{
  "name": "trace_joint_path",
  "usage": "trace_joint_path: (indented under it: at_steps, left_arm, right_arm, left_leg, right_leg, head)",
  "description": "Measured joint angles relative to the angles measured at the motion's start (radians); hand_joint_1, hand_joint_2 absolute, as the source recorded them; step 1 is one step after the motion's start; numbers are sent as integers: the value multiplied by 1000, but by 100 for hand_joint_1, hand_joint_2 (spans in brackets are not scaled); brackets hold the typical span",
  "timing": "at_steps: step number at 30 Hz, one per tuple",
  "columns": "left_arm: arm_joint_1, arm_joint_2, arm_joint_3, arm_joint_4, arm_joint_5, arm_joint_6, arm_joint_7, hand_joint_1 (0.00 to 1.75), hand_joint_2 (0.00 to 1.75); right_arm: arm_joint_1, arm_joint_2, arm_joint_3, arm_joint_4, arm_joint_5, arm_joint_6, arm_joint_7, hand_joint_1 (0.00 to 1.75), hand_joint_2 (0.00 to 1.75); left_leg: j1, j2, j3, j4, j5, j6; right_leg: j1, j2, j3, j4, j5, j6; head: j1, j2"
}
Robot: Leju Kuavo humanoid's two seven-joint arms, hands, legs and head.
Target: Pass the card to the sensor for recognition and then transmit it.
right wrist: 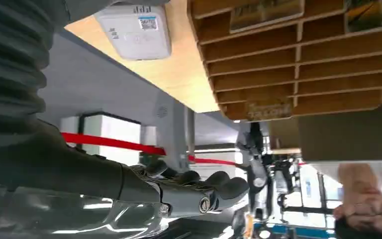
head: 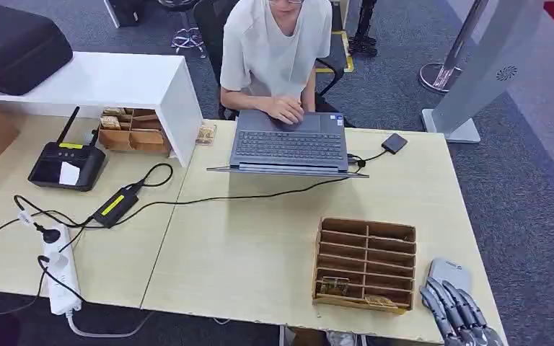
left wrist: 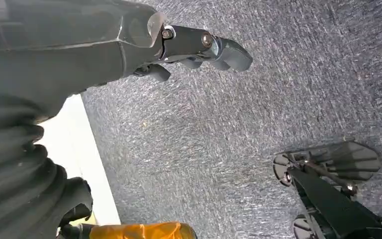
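A wooden slotted card holder (head: 364,263) stands near the table's front right edge. Two cards (head: 334,286) lie in its nearest slots. In the right wrist view the holder (right wrist: 298,59) shows close up, with cards in its slots. A small grey-white sensor box (head: 450,274) (right wrist: 137,31) lies just right of the holder. My right hand (head: 458,310) (right wrist: 204,191) hovers at the table's front right corner, just in front of the sensor, fingers stretched out and holding nothing. My left hand (left wrist: 199,47) hangs over the grey carpet, with nothing in it.
A person (head: 278,50) types on a laptop (head: 288,144) at the far side. Cables, a black charger (head: 115,205) and a power strip (head: 61,270) cover the left half. A white shelf (head: 115,79), a second wooden box (head: 133,131) and a black device (head: 67,164) stand back left.
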Motion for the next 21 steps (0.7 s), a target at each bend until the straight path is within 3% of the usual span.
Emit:
trace_joint_path:
  at_steps: [2, 5, 9, 14, 21]
  left_arm:
    - [0, 0, 0, 0, -1, 0, 0, 0, 175]
    - [-1, 0, 2, 0, -8, 0, 0, 0, 175]
    - [-1, -2, 6, 0, -20, -1, 0, 0, 175]
    - [-1, -2, 6, 0, -34, -7, 0, 0, 175]
    - [-3, -2, 7, 0, -48, -14, 0, 0, 175]
  right_arm:
    - [-1, -33, 31, -1, 32, -1, 39, 0, 175]
    - [-18, -96, 95, 0, 107, -1, 162, 0, 175]
    - [-83, -190, 244, 17, 145, 4, 317, 0, 175]
    - [-155, -246, 377, 67, 128, 8, 353, 0, 175]
    - [-258, -249, 469, 170, 124, 3, 354, 0, 175]
  left_leg:
    - [0, 0, 0, 0, 0, 0]
    - [0, 0, 0, 0, 0, 0]
    - [0, 0, 0, 0, 0, 0]
    - [0, 0, 0, 0, 0, 0]
    - [0, 0, 1, 0, 0, 0]
  right_leg:
    - [0, 0, 0, 0, 0, 0]
    - [0, 1, 0, 0, 0, 0]
    - [0, 1, 0, 0, 0, 0]
    - [0, 1, 0, 0, 0, 0]
    - [0, 1, 0, 0, 0, 0]
  head:
    - [0, 0]
    - [0, 0]
    - [0, 0]
    - [0, 0]
    - [0, 0]
